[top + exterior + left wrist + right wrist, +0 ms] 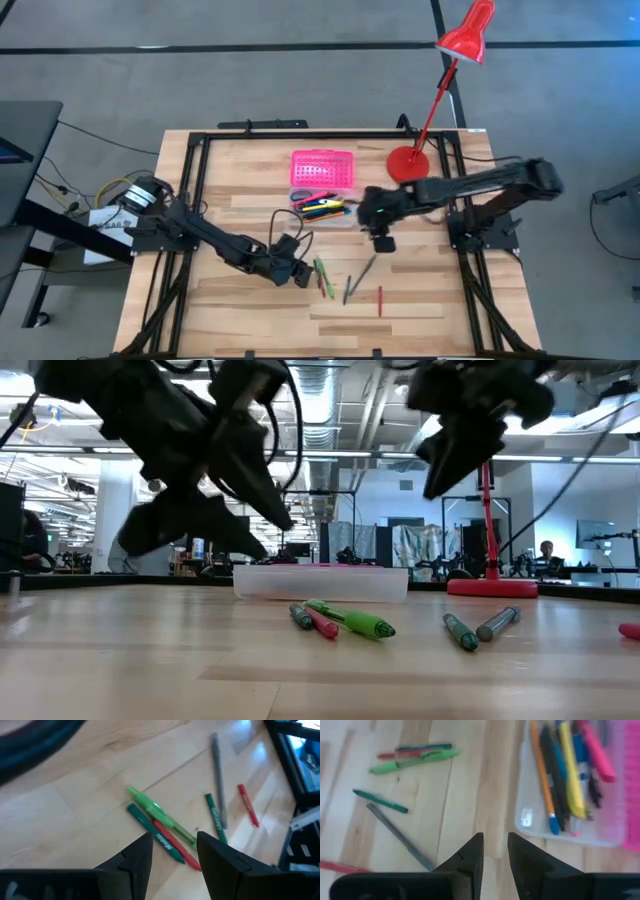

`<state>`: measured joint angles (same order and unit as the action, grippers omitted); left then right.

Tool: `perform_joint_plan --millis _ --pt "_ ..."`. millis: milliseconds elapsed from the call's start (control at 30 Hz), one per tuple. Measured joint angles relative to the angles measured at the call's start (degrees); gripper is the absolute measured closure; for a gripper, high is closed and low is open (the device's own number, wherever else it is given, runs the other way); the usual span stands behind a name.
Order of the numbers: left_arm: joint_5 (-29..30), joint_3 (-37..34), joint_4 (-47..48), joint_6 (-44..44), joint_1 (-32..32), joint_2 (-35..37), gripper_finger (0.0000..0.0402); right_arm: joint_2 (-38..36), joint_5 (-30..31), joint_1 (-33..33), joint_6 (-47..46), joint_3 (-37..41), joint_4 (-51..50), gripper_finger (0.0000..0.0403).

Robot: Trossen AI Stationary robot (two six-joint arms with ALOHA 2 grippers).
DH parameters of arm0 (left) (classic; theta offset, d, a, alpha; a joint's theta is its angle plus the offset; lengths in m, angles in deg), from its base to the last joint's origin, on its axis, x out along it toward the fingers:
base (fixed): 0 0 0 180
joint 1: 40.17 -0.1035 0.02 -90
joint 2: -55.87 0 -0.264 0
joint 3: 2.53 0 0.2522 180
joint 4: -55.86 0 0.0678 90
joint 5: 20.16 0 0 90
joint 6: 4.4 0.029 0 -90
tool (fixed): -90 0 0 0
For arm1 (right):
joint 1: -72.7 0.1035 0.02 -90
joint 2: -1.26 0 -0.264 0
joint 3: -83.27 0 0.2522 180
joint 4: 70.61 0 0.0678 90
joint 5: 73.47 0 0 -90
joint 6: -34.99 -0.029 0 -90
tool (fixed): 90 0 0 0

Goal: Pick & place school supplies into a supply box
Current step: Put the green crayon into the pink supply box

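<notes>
A clear box (pixel 322 205) with its pink lid (pixel 322 169) open lies mid-table, pens (pixel 565 770) inside. Nearer the front edge than the box lie a green marker (pixel 160 815), two green pens, two red ones and a grey pen (pixel 217 780). The left gripper (pixel 174 851) hovers over the marker, jaws parted, empty. The right gripper (pixel 495 851) hangs beside the box, jaws apart, empty.

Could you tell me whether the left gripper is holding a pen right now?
No, the left gripper stands open and empty above the light green marker on the table.
</notes>
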<state>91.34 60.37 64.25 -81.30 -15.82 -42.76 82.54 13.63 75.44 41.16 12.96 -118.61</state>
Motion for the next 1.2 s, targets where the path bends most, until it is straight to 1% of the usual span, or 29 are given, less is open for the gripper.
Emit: perform_joint_plan --millis 133,233,267,367,433,500,567,667,833,933,1200 --pt "-0.78 2.82 0.78 -2.77 -0.05 -3.68 0.0253 -11.89 0.23 -0.92 -3.12 7.99 1.16 0.0321" --pt "-1.76 5.93 4.20 -4.69 -0.51 -6.11 0.0253 -20.71 0.22 -0.82 -6.58 13.05 0.92 0.0321" --pt "-2.14 7.00 6.96 -4.93 -0.79 -6.63 0.0253 -23.48 0.20 -0.45 -7.95 14.44 0.63 0.0321" --pt "-3.25 11.11 13.37 -5.15 -1.69 -8.91 0.0253 -31.55 0.22 1.45 -11.75 17.56 0.57 0.0321" --pt "-3.22 13.81 17.58 -5.03 -2.22 -9.80 0.0253 -36.06 0.39 3.31 -13.96 18.17 1.19 0.0321" --pt "-3.45 16.07 19.80 -4.31 -3.03 -10.52 0.0253 -40.39 1.78 5.34 -16.08 18.72 -0.14 0.0321" --pt "-4.16 17.64 22.16 -3.64 -3.78 -10.99 0.0253 -43.68 3.74 7.53 -17.83 18.59 0.80 0.0321" --pt "-6.12 18.59 24.75 -2.91 -5.03 -11.27 0.0253 -47.56 7.58 10.58 -19.78 18.65 0.25 0.0321" --pt "-8.88 18.63 25.58 -3.12 -5.80 -11.26 0.0253 -52.01 12.86 15.30 -21.95 18.63 -0.94 0.0321" --pt "-9.70 18.63 25.56 -4.24 -5.80 -11.26 0.0253 -52.93 15.85 17.65 -22.89 18.63 -2.34 0.0321" --pt "-8.58 18.65 26.26 -6.28 -5.65 -11.26 0.0253 -52.79 21.32 22.23 -24.26 18.63 -5.00 0.0321"
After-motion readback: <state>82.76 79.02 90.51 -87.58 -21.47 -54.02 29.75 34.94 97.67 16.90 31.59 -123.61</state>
